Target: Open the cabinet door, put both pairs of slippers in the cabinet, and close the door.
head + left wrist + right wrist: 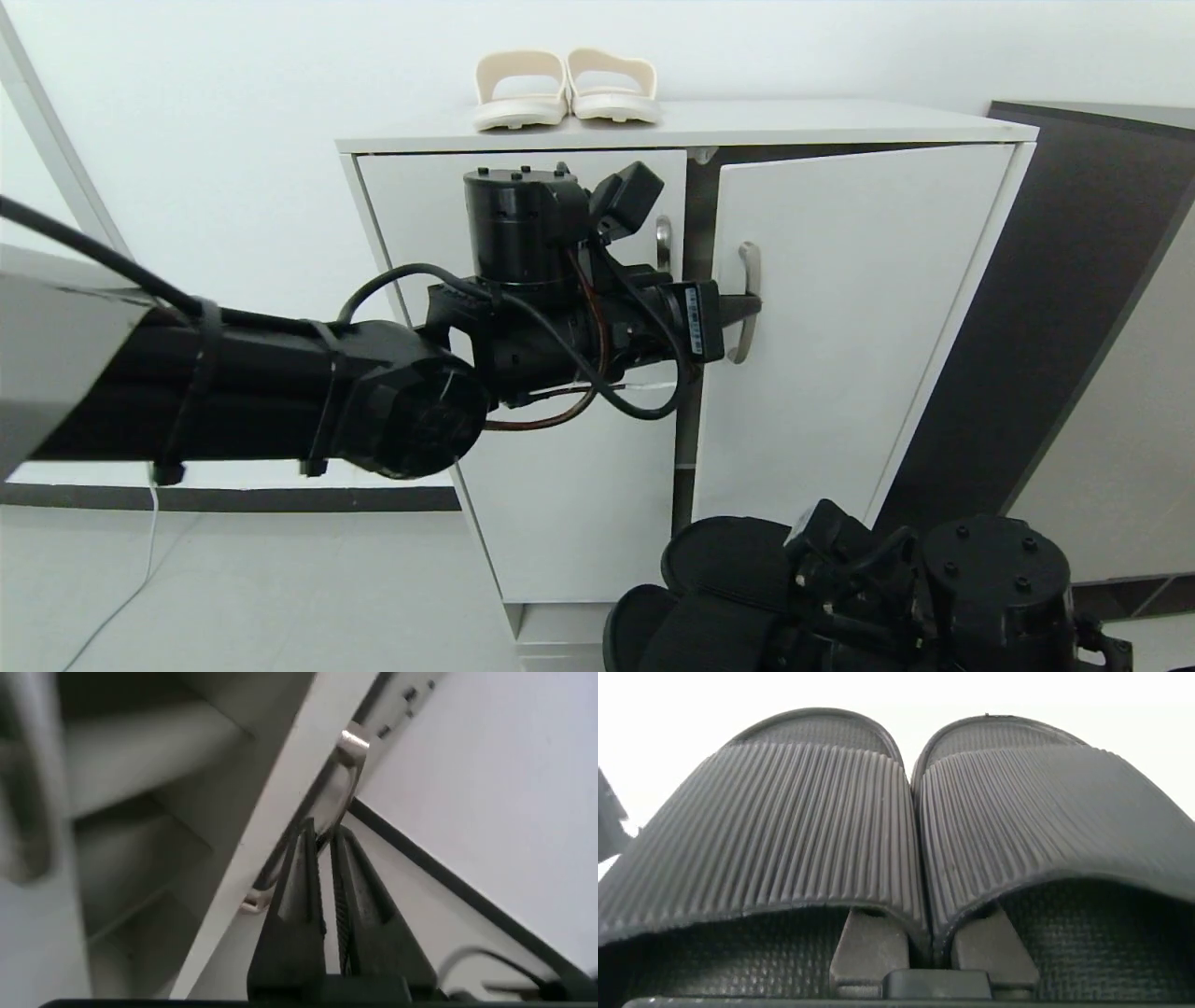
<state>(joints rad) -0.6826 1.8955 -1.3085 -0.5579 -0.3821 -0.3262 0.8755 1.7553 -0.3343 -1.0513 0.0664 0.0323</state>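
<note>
A white cabinet [840,121] stands ahead with its right door [840,373] slightly ajar, a dark gap showing beside it. My left gripper [750,303] is shut on that door's metal handle [747,266]. In the left wrist view the fingers [301,873] clamp the handle [350,761], and shelves [140,756] show inside. A beige pair of slippers [565,89] rests on the cabinet top. Low at the front, my right gripper [924,947] is shut on the black pair of slippers [719,569], pinching the inner sides of the ribbed straps [785,831] together.
The left door [560,504] is closed, with its own handle [663,243] next to the gap. A dark panel [1074,327] stands right of the cabinet. Pale floor [280,588] lies open to the left, with a thin cable [140,569] on it.
</note>
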